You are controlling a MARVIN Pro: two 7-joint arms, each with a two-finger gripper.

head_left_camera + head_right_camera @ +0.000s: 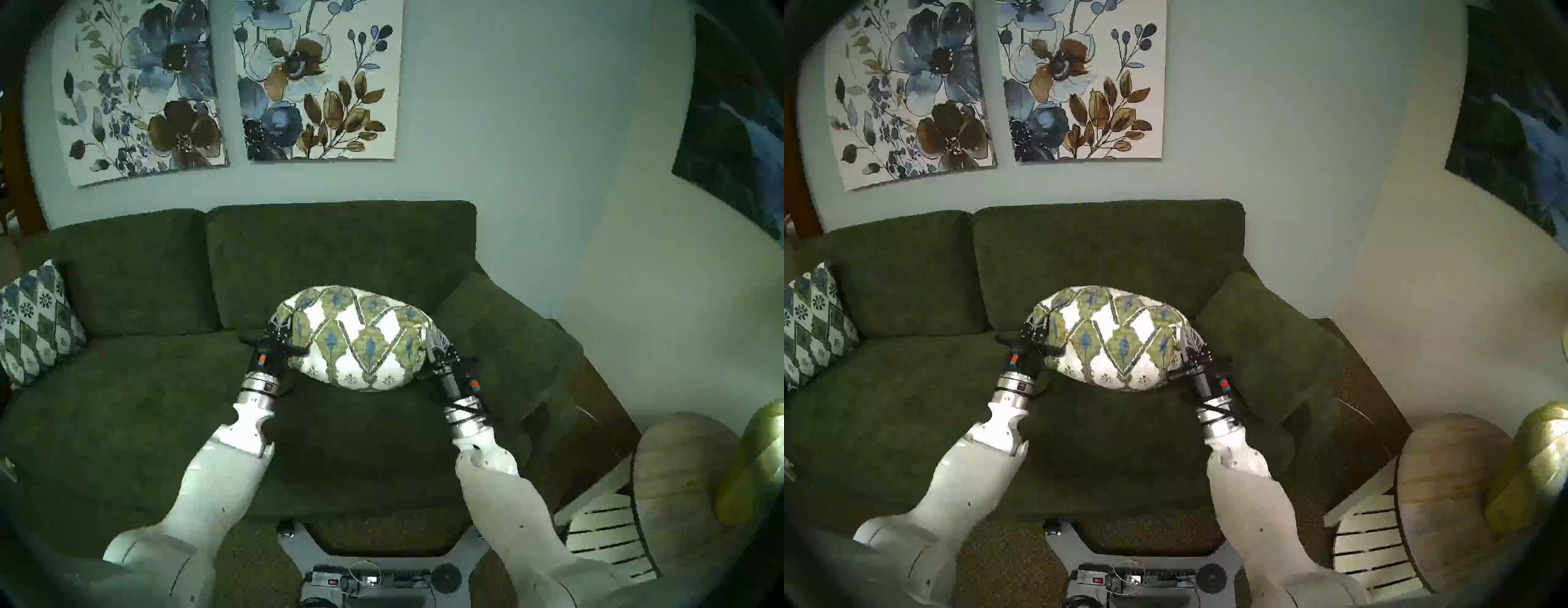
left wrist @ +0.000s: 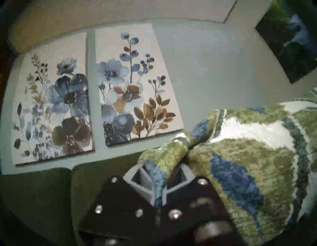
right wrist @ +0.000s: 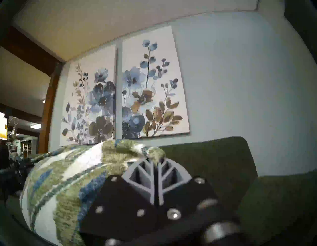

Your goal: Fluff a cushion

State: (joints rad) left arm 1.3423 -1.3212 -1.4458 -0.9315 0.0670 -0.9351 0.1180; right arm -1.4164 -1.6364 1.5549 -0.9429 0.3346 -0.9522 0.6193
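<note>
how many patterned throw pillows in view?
2. One cream, olive-green and blue patterned throw pillow is held up over the dark green sofa, pinched between left gripper and right gripper. A bluer patterned pillow leans at the sofa's left end.

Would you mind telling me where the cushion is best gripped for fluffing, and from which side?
By its two opposite corners, one from each side. The cushion is plump in the middle, too thick to pinch, while its corners taper to thin fabric. That is how it is held now: the left gripper is shut on the left corner, the right gripper on the right one, above the sofa.
</note>
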